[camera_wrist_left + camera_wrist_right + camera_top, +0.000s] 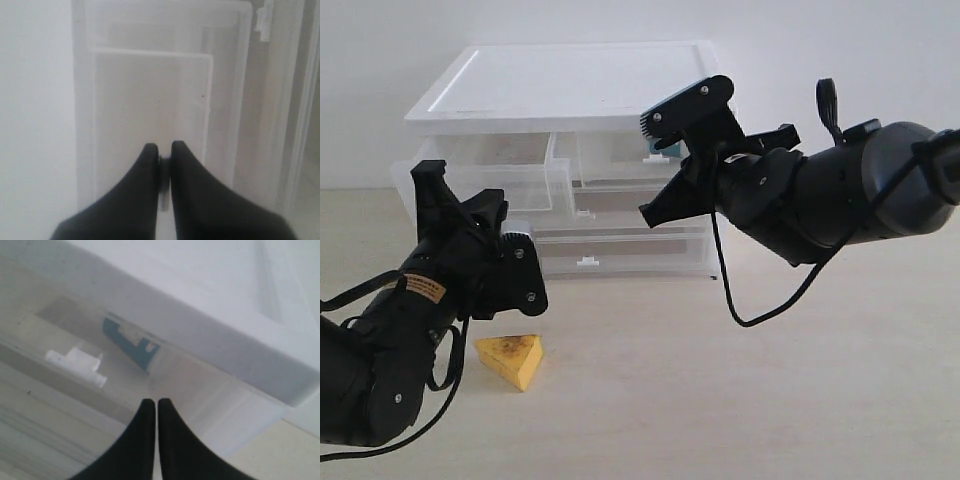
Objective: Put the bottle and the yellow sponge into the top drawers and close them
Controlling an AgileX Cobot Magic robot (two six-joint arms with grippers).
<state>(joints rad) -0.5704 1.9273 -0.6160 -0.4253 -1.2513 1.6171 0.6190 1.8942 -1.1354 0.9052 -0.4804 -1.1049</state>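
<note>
On the table (740, 400), in front of the drawer cabinet (570, 85), the yellow sponge (512, 358) lies on its side, just beside the left arm (390, 330). Only the exterior view shows it.

Exterior view:
- The left top drawer (485, 178) stands extended from the cabinet.
- The right top drawer (610, 155) sits further in.
- The right arm (840, 200) reaches across the front of the right top drawer and hides its right part. A small teal patch shows at the gripper's edge.

Right wrist view:
- The teal patch is the label of the bottle (131, 342), seen through the translucent front of the right top drawer. The bottle lies inside that drawer, behind its white tab handle (75, 362).
- The right gripper (152, 402) has its fingers pressed together and holds nothing.

Left wrist view:
- The left gripper (164, 147) is in front of the extended drawer, whose translucent front shows in the frame.
- Its fingers are closed to a narrow slit. A thin pale strip shows in the slit. Whether it is pinched cannot be told.
</note>
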